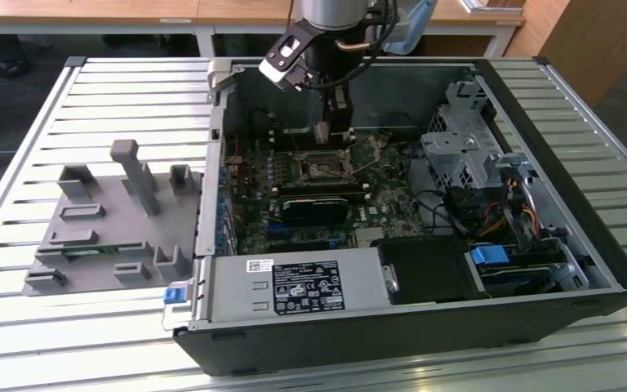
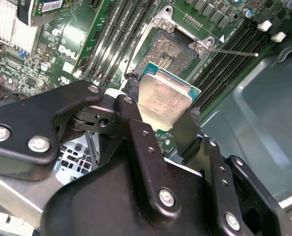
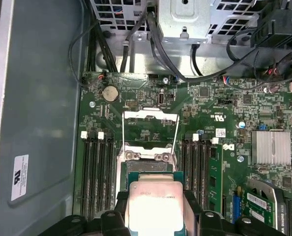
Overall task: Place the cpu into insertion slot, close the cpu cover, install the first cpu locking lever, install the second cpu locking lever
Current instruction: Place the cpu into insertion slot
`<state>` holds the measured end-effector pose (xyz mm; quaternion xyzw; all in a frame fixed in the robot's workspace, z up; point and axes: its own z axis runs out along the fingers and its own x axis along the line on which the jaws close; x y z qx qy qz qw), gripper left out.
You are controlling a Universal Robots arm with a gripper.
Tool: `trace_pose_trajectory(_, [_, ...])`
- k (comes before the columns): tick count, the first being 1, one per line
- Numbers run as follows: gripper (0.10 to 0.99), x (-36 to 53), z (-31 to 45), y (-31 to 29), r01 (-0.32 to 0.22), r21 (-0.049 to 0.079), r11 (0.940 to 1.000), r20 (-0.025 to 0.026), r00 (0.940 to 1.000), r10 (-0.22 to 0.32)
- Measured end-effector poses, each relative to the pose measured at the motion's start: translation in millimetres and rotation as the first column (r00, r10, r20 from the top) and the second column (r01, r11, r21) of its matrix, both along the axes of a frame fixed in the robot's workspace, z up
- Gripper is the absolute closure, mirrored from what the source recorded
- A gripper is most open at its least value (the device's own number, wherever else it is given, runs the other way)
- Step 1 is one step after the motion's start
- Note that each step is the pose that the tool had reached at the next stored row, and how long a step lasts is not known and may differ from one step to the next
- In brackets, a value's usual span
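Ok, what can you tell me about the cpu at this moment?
The cpu is a small flat square chip with a silvery-beige metal top and a thin green edge around it. The tool is shut on it, its black fingers pressing two opposite edges. It is held metal side up, close above the open insertion slot, and is not seated in it. As far as shows, nothing else touches it.
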<state>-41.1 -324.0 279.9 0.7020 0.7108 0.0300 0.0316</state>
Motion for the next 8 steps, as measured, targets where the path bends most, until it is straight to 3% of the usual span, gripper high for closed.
trace_pose_trajectory(8, [0.561, 0.0, -8.9, 1.9, 0.001, 0.000, 1.0000, 0.0000, 1.0000, -0.001])
